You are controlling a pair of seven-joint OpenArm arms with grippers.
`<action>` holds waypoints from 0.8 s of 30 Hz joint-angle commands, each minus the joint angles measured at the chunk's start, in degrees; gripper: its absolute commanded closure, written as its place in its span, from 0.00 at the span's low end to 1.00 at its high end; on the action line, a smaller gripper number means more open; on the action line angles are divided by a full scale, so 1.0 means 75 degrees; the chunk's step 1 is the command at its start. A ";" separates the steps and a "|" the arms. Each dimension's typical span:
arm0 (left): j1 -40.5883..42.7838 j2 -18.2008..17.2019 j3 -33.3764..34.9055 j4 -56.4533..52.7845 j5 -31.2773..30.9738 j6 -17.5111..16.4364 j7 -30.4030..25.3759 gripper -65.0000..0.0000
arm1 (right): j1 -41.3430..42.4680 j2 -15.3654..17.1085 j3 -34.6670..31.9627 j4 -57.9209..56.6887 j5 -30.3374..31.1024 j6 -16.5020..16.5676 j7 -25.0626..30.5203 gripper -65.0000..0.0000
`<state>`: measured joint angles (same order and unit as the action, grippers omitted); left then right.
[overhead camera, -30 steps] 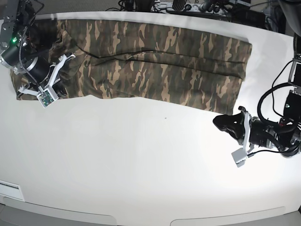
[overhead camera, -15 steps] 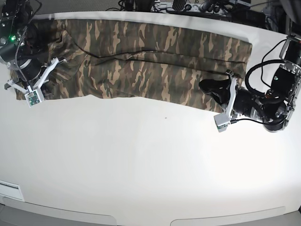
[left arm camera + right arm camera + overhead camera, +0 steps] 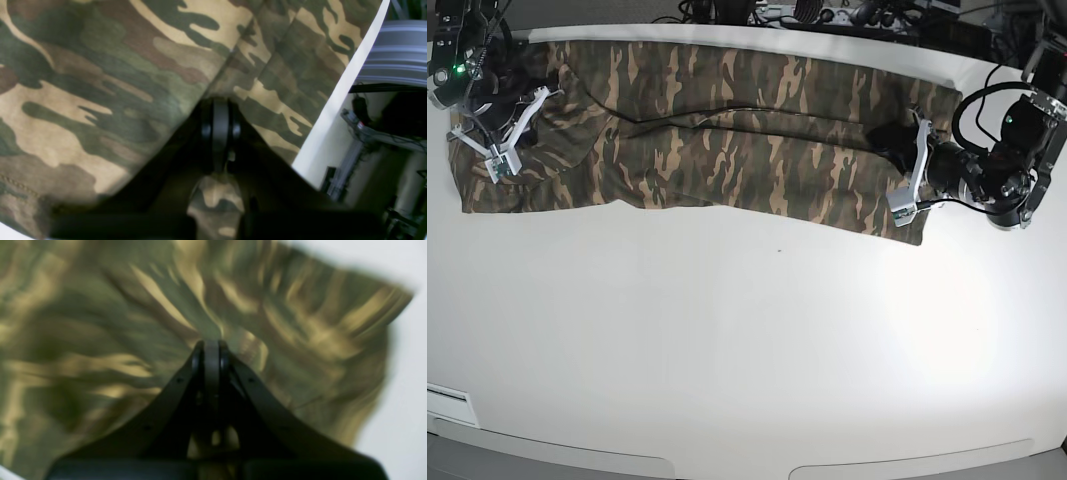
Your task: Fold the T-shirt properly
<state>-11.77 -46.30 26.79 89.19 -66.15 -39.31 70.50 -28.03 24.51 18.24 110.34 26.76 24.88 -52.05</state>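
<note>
T-shirt point(image 3: 717, 130): camouflage cloth folded into a long band across the far part of the white table point(image 3: 747, 350), one end near each arm.
Left gripper point(image 3: 218, 110): jaws pressed together with nothing between the tips, poised over the shirt's end near the table edge.
Right gripper point(image 3: 211, 348): jaws closed on nothing, over the other end; that view is blurred.
Base view: both arms reach over the shirt's ends.

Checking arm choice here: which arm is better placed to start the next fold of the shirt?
Neither clearly: each sits over one end. The left gripper, fingers shut, is over the T-shirt near its end edge; the right gripper, also shut, over the opposite end. Probably both together.
</note>
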 commanded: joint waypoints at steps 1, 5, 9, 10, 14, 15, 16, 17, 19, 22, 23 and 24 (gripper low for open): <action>0.0076 -0.0058 0.0000 -0.0061 0.0635 0.0052 0.0079 1.00 | 0.0210 0.0119 0.0067 -0.0216 -0.0085 0.0041 -0.0003 1.00; 0.0321 -0.0050 0.0000 -0.0242 0.1040 0.0312 -0.0306 1.00 | 0.0670 0.0119 0.0067 -0.1075 -0.0087 0.0219 -0.0085 1.00; 0.0463 -0.0044 0.0000 -0.0405 0.1894 0.0481 -0.0842 1.00 | 0.0947 0.0119 0.0067 -0.1192 -0.0093 0.0178 -0.0082 1.00; 0.0455 -0.0029 -0.0003 -0.0449 0.2157 0.0490 -0.1070 1.00 | 0.1049 0.0119 0.0067 -0.1192 -0.0093 0.0114 -0.0085 1.00; 0.0239 0.0172 -0.0003 -0.0743 0.2926 0.0833 -0.1638 1.00 | 0.1373 0.0119 0.0067 -0.1192 -0.0175 -0.0152 -0.0079 1.00; 0.0157 0.0274 -0.0003 -0.0868 0.3005 0.0845 -0.1644 1.00 | 0.1431 0.0122 0.0067 -0.1192 -0.0221 -0.0213 -0.0076 1.00; 0.0082 0.0373 -0.0003 -0.0997 0.3022 0.0845 -0.1632 1.00 | 0.1463 0.0122 0.0067 -0.1192 -0.0265 -0.0210 -0.0047 1.00; 0.0038 0.0463 0.0000 -0.1119 0.3016 0.0845 -0.1632 1.00 | 0.1504 0.0122 0.0067 -0.1192 -0.0277 -0.0184 -0.0023 1.00; 0.0041 0.0571 -0.0003 -0.1239 0.3008 0.0848 -0.1571 1.00 | 0.1565 0.0122 0.0067 -0.1192 -0.0259 -0.0114 -0.0017 1.00; 0.0015 0.0580 -0.0023 -0.1209 0.2556 0.0839 -0.1116 1.00 | 0.1716 0.0143 0.0070 -0.1192 -0.0265 -0.0029 -0.0064 1.00; 0.0017 0.0580 -0.0090 -0.1160 0.2334 0.0839 -0.0950 1.00 | 0.1784 0.0163 0.0070 -0.1192 -0.0256 -0.0026 -0.0079 1.00; 0.0023 0.0580 -0.0175 -0.1093 0.2090 0.0839 -0.0778 1.00 | 0.1836 0.0184 0.0073 -0.1192 -0.0262 -0.0032 -0.0108 1.00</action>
<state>-12.38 -40.73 24.99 81.54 -57.71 -34.70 56.86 -14.76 24.60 18.39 100.79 25.04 24.84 -53.47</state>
